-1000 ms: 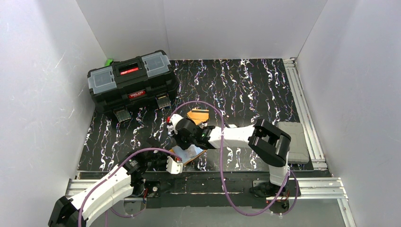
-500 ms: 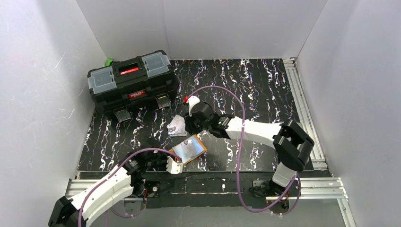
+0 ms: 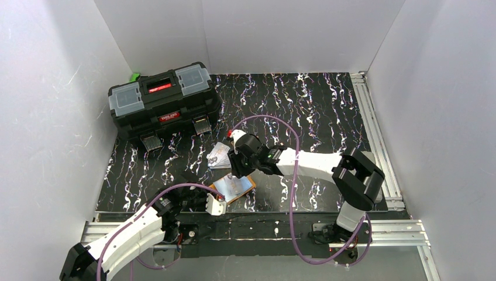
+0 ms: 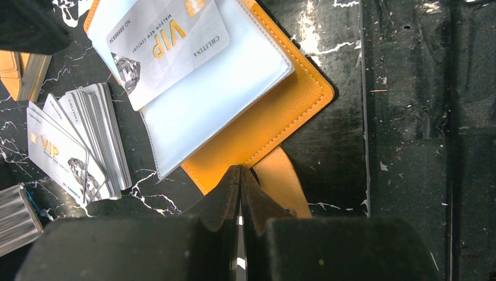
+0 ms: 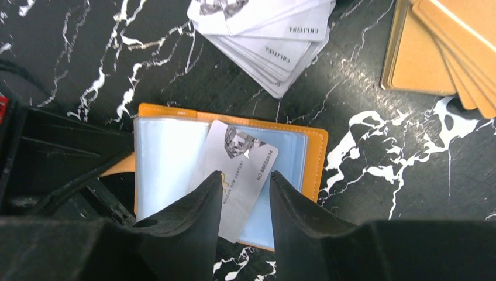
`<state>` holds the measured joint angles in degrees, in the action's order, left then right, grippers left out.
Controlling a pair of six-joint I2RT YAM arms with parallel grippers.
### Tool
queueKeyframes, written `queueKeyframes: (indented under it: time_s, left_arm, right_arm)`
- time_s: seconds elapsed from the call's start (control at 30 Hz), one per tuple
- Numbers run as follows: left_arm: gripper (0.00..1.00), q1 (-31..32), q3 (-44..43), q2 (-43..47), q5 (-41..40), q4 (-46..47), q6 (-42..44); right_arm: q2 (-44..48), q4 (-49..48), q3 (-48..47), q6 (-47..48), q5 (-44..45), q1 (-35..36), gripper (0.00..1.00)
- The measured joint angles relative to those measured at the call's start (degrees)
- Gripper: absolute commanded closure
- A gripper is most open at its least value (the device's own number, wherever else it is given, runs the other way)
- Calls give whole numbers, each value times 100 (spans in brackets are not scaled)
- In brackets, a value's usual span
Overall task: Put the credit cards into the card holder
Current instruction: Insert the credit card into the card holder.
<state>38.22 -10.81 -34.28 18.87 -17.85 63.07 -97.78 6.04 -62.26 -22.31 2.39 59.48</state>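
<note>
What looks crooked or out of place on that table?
One white VIP card lies tilted across the open card holder's clear sleeve, seemingly resting on top rather than tucked in. The pile of white cards beside it is fanned out unevenly.

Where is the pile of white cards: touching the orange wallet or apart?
Apart. The right wrist view shows bare black table between the pile of white cards and the orange wallet.

The left arm and right arm have white link shells and black joint housings, each trailing a looping purple cable. A red mark sits by the right wrist. The left gripper and right gripper have matte black, wedge-shaped fingers.
</note>
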Motion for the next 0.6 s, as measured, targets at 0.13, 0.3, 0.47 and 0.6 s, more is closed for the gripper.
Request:
queueKeyframes:
  time_s: [0.13, 0.3, 0.47, 0.6]
  left_arm:
    - [100, 0, 13, -2, -2, 35, -2]
    - [100, 0, 17, -2, -2, 52, -2]
    - [100, 0, 17, -2, -2, 52, -2]
    - [100, 0, 17, -2, -4, 55, -2]
  right_arm:
    - [-59, 63, 24, -13, -98, 0, 54]
    - [-369, 79, 4, -13, -136, 17, 54]
    - [-525, 114, -26, 13, -136, 50, 55]
    - [-555, 114, -44, 151, -85, 109, 56]
